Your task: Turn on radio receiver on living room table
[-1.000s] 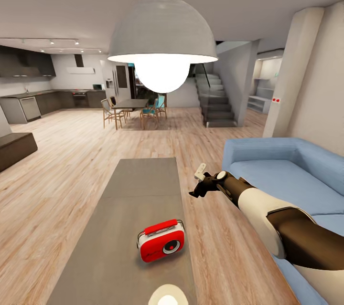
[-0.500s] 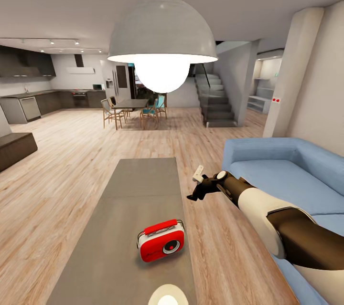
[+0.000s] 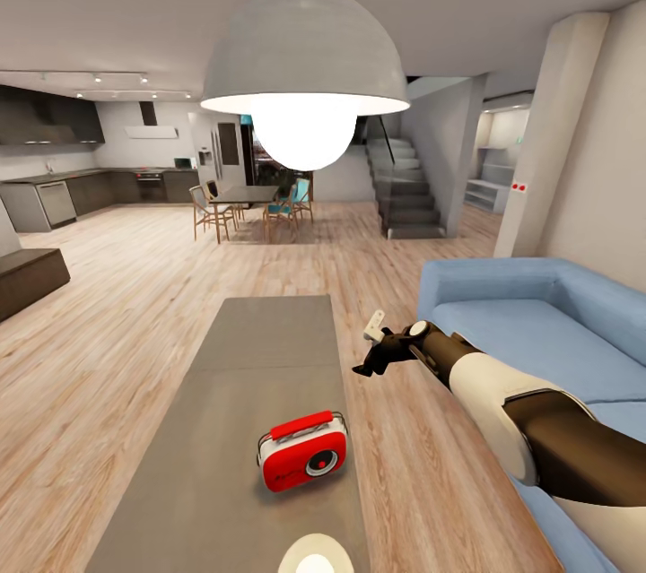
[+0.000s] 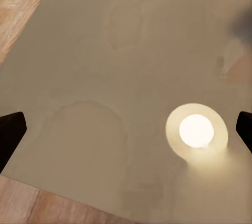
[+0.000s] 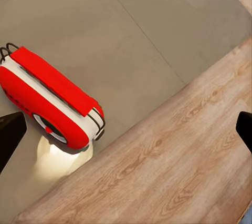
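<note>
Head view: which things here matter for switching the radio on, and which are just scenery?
Job:
radio receiver, standing on the table
table
right gripper, jaws open, off the table's edge over the floor

Scenery:
pendant lamp
blue sofa
dining table with chairs
stairs

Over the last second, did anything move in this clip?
Barely. The right gripper dipped slightly toward the table edge, then eased back, ending about where it began, off the table's right edge. The radio stayed put, untouched; nothing was grasped or released.
</note>
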Motion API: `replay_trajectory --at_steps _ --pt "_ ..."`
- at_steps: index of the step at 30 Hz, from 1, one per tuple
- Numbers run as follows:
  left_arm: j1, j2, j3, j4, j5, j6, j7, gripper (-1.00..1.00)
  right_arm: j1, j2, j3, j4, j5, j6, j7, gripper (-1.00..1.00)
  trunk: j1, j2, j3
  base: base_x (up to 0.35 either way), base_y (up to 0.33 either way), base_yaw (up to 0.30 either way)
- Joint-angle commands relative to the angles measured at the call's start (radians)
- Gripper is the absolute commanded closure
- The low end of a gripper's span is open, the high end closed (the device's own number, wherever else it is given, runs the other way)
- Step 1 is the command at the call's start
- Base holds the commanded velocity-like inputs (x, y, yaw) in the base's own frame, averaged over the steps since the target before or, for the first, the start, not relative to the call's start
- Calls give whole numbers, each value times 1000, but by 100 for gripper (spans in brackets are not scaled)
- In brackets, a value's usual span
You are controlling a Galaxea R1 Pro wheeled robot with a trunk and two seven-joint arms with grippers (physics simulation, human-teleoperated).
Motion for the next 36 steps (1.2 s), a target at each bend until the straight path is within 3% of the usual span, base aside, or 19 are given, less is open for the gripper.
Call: replay_trajectory --at_steps 1,7,13,20,27,33,36 --pt "0 0 0 0 0 0 0 -100 0 0 0 0 0 0 0 -100 4 -7 -3 0 0 0" --pt "0 -1 0 0 1 -1 2 -100 0 -4 0 0 0 -1 0 -100 27 -49 -22 0 0 0" --pt "0 0 0 0 1 -2 2 -100 0 -9 0 0 0 -1 0 -100 27 -49 -22 0 0 0" --pt "0 0 0 -1 1 -3 8 -100 0 -10 0 0 -1 -2 0 -100 54 -98 -44 0 0 0" --pt "0 -1 0 -2 1 -4 9 -100 0 -40 -4 -6 -3 -3 -3 -100 73 -133 -60 0 0 0" --pt "0 -1 0 -2 1 -5 8 -100 0 -48 -5 -9 -4 -4 -2 -100 73 -133 -60 0 0 0" --pt "0 -1 0 -2 1 -5 7 -100 0 -49 -5 -9 -5 -4 -2 -100 84 -154 -69 0 0 0"
